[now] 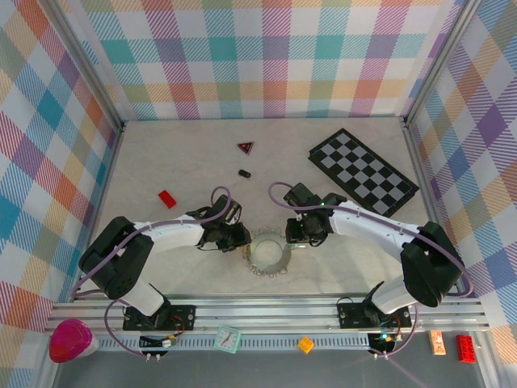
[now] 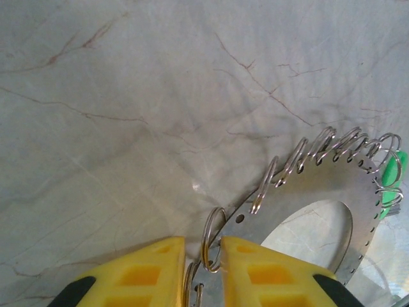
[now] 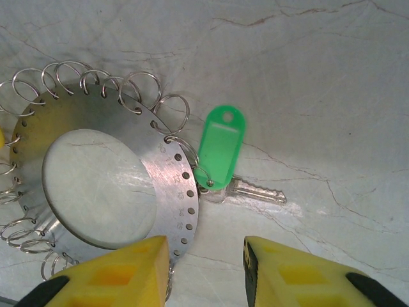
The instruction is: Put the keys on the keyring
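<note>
Because the left gripper (image 2: pixel 203 259) is still part open around one keyring (image 2: pixel 211 233), which stands upright between the yellow fingers at the rim of the perforated disc (image 2: pixel 319 185), a slip is judged the likeliest fault. The wire is thin, round and polished, so it could be squeezed out sideways. The light disc could also be dragged across the desk (image 2: pixel 128 96) if the pull is made off-line. Further right, the right gripper (image 3: pixel 206 256) is held spread with nothing between its fingers, above the disc's edge. The key (image 3: pixel 262 192) lies flat on the desk just beside the disc, its head tucked under a green tag (image 3: pixel 220 146) that seems to be linked to one of the rim's rings, though this cannot be told for certain. Little purchase is offered by a key lying so flat, and it might be pushed away rather than lifted. The disc is seen as flat brushed steel, annular, with a wide round opening and small holes along its rim. The rings form a fringe of springy wire loops. The tag is glossy oval plastic, the key is silvery and toothed, and the desk is smooth, pale and marble-veined.
</note>
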### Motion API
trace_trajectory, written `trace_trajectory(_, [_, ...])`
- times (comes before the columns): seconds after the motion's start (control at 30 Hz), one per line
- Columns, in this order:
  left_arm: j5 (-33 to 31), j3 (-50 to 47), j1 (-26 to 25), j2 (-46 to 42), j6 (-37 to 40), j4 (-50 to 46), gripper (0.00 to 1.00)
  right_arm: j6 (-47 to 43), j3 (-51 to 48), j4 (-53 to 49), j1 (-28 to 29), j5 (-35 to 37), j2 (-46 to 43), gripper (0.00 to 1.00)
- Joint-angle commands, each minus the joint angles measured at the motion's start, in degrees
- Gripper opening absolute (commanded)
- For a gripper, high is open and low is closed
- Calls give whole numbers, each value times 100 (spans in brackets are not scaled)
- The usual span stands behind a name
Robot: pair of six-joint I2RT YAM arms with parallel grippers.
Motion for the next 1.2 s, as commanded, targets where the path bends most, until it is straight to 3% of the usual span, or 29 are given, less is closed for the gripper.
trace_trajectory(0.0, [128,166,45,88,23,105,19,-18,-64,6,-38,-91,-75,36])
trace_trajectory(0.47, [149,200,45,191,58,212,12,-31,-62,51,-37,-224,-19,36])
trace_trajectory(0.7, [58,211,45,158,127,123,16,-17,-81,50,-37,-252,-27,36])
trace_trajectory(1.17, [-3,411,45,83,673,12,0,-3,-101,-30,-37,-188,-173,36])
